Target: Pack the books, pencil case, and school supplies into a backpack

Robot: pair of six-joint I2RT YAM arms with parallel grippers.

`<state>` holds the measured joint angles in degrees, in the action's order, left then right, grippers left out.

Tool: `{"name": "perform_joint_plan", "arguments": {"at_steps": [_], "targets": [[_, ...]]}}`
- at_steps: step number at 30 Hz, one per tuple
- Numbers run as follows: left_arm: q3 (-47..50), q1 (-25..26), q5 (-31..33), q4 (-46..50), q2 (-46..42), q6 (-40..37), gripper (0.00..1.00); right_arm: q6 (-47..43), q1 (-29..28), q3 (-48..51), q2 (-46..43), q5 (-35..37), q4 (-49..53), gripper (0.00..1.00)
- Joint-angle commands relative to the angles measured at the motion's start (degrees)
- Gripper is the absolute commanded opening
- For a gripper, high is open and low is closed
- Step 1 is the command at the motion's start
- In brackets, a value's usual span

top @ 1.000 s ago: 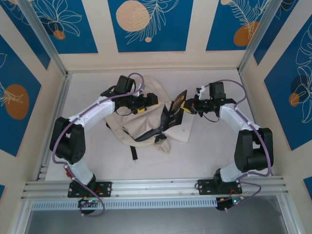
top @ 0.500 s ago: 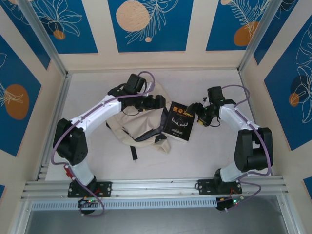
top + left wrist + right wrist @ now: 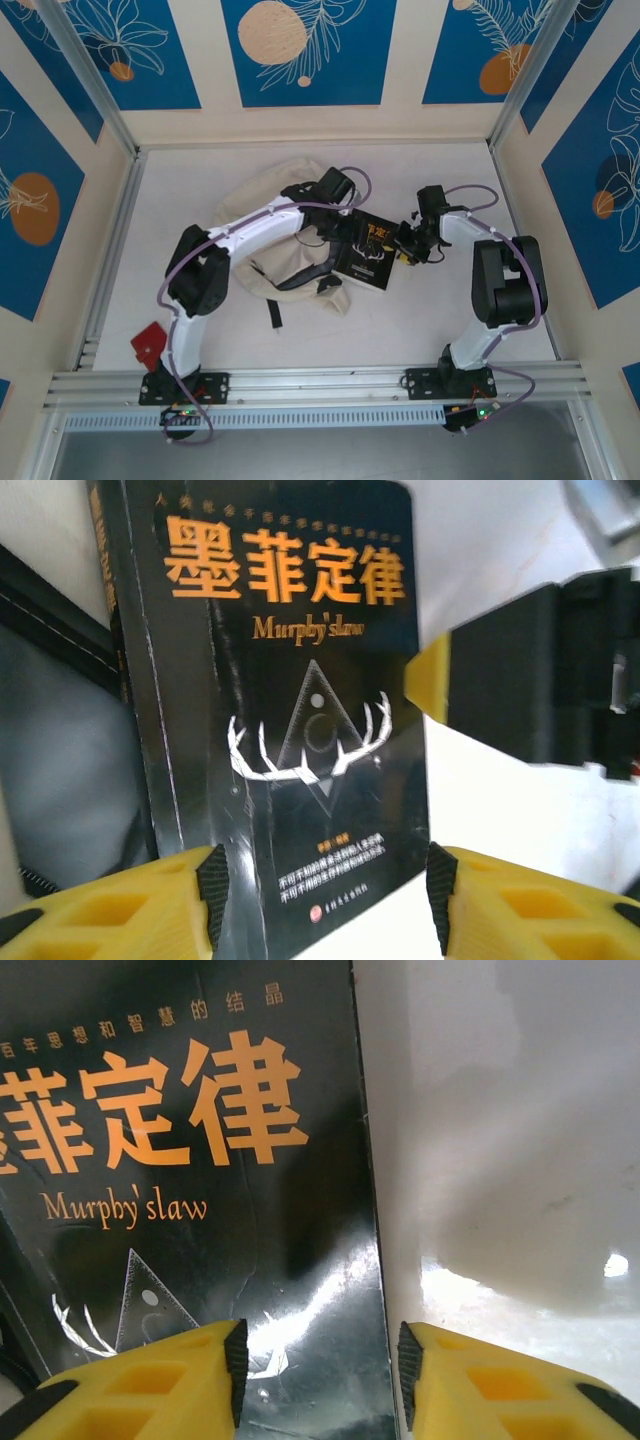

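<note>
A black book [image 3: 368, 256] with orange lettering and a white antler emblem lies flat, its left side resting on the cream backpack [image 3: 258, 252]. My left gripper [image 3: 350, 232] hovers over the book's far left part, and my right gripper [image 3: 403, 248] is at its right edge. Seen from the left wrist, the book [image 3: 290, 680] lies under the left gripper [image 3: 320, 880], whose yellow fingers stand apart on either side of its lower end. From the right wrist, the book's [image 3: 200, 1160] right edge runs between the spread fingers of the right gripper [image 3: 320, 1360]. Neither gripper holds anything.
Black backpack straps [image 3: 300, 275] trail toward the near edge. A small red object [image 3: 150, 342] lies beside the left arm's base. Bare white tabletop [image 3: 450, 320] spreads to the right and front. The right gripper's black body [image 3: 540, 680] sits close beside the book.
The right gripper let go of the tilted book, which now lies flat. The left arm swung right from the backpack to the book. The left jaws have narrowed; the right jaws have widened.
</note>
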<state>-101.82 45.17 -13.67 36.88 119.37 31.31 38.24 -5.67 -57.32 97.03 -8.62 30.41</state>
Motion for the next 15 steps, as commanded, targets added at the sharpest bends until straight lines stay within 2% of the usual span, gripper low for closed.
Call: {"name": "perform_joint_plan", "arguments": {"at_steps": [1,4,9,15], "targets": [[-5.30,0.61,5.80,5.16,3.84,-0.01,0.54,0.00,-0.34,0.52,1.72,-2.18,-0.75,0.43],[-6.19,0.59,10.33,6.42,5.57,0.26,0.57,-0.09,-0.46,0.72,2.43,-2.14,-1.03,0.42],[-7.71,0.64,11.12,8.66,8.80,0.10,0.66,-0.39,-0.48,0.89,3.29,-3.13,-1.62,0.40],[-9.10,0.55,6.21,9.17,11.51,-0.19,0.69,-0.69,-0.61,0.59,3.77,-3.44,-1.69,0.39]]}}
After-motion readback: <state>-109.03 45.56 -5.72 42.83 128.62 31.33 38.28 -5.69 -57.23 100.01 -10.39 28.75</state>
